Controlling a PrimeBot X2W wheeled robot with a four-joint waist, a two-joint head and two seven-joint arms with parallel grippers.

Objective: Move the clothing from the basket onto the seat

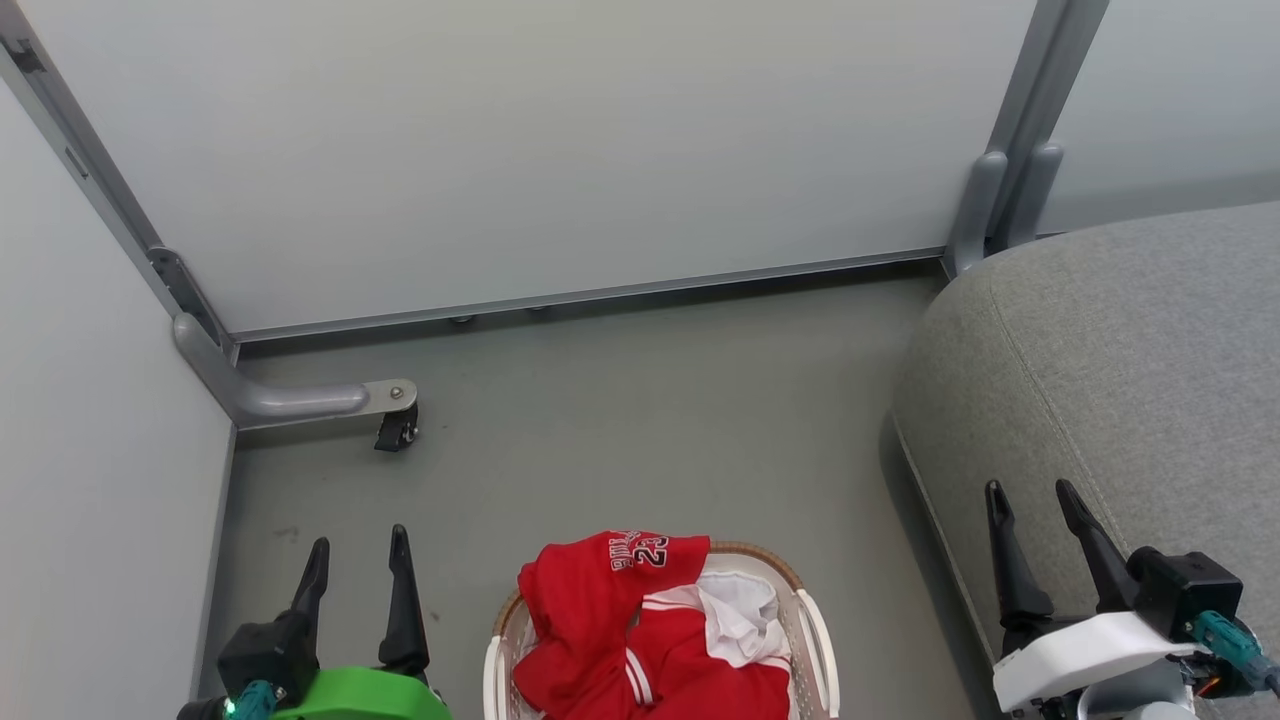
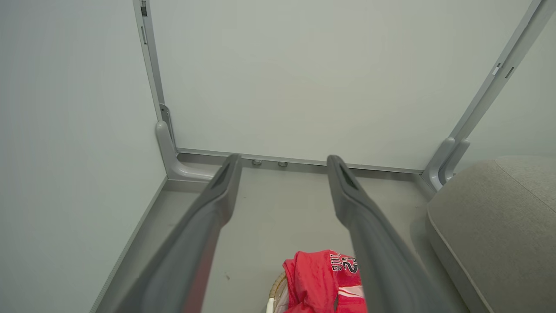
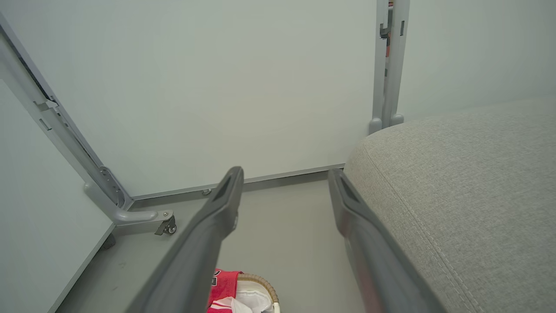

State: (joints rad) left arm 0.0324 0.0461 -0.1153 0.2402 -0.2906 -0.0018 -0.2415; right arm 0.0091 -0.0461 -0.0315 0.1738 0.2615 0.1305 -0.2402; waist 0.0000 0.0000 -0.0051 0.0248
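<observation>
Red clothing [image 1: 610, 620] sits heaped in the basket [image 1: 818, 640] on the floor, beside the seat [image 1: 1120, 340]. Left gripper [image 1: 358, 555] and right gripper [image 1: 1030, 495] hang apart from it, jaws spread, holding nothing.

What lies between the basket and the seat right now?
Just bare grey floor separates the basket from the seat. The head view shows this, with the seat's shadow falling across that strip.

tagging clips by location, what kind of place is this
Probably a staged test booth: pale partition panels on wheeled metal feet around a grey sofa seat and a laundry basket.
</observation>
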